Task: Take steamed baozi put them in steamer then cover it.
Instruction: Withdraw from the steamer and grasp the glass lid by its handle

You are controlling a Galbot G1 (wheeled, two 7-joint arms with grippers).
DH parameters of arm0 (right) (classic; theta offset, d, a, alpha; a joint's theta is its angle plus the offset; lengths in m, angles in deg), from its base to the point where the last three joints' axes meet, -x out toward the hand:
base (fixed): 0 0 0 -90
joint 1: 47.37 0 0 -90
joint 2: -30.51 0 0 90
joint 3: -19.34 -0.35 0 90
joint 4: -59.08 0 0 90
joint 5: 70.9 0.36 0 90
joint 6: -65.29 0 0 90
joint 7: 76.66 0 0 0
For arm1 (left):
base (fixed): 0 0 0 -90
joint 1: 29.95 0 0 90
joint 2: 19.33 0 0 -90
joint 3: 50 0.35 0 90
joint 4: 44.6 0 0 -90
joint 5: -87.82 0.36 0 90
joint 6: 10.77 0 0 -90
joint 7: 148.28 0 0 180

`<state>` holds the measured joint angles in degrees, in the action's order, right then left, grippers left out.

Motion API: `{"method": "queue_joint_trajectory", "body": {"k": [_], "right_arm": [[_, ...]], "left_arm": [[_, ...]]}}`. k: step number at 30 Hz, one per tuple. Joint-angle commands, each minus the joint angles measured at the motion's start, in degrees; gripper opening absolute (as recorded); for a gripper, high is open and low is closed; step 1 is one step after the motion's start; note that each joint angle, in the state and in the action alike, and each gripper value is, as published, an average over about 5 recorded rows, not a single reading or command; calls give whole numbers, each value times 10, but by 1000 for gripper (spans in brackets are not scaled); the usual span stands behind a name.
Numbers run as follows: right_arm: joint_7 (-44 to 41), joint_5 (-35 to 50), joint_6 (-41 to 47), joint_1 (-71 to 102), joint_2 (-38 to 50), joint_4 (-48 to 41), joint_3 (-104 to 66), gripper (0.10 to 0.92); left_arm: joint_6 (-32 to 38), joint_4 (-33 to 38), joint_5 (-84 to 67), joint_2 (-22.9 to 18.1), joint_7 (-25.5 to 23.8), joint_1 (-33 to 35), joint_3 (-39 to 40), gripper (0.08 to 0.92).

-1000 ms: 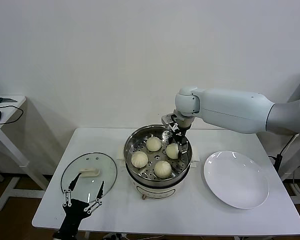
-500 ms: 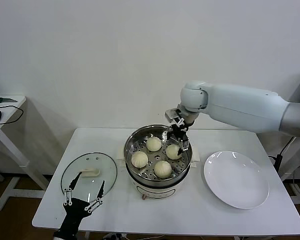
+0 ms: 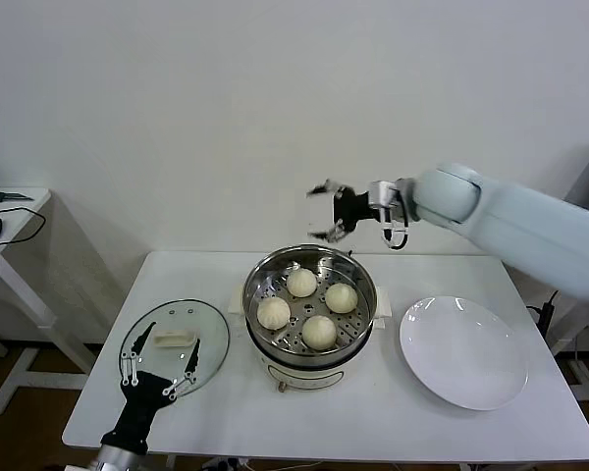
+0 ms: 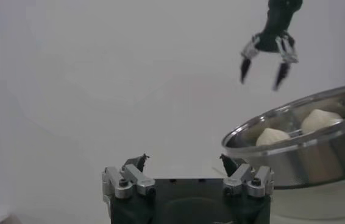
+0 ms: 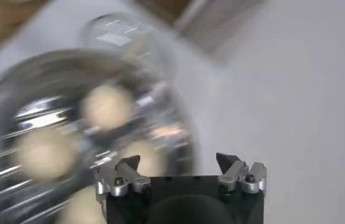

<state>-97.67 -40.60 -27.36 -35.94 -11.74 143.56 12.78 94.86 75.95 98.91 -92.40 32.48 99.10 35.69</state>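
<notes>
Left gripper (image 3: 160,355): fingers wide, empty, over the near edge of the glass cover (image 3: 175,343).
Cover: flat on the table (image 3: 393,412).
Steamer (image 3: 310,297): holds four baozi (image 3: 319,331).
Right gripper (image 3: 326,211): fingers wide, empty, above the steamer.
Plate (image 3: 463,351): right.

shiny metal steamer (image 3: 309,329), smooth matt baozi (image 3: 320,332), clear glass cover (image 3: 175,343)

Steamer loaded, cover off

4 steamed baozi (image 3: 307,306) sit in the steamer (image 3: 310,345); the right gripper (image 3: 323,211) (jaws spread) hangs above its far rim; the cover (image 3: 175,344) lies left, under the open left gripper (image 3: 159,355).
</notes>
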Motion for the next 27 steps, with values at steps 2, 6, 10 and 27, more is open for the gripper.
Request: {"method": "queue_joint_trajectory", "body": {"k": [2,6,10,27], "right_arm": [[347,-15,-145,488,62,28,-509,823],[342,-30,-178,647,30,33,-651,823],[329,-40,-198,762,-29,31,-772,823],[302,-95,-271,948,-258,17,-888,823]], "left_arm": [[-15,-27,70,4,30,-59,5,823],[-12,-51,96,5,41,-74,7,823],[-7,-75,124,6,45,-86,6,823],[-69,-241,482,19,121,-133,-9,823]]}}
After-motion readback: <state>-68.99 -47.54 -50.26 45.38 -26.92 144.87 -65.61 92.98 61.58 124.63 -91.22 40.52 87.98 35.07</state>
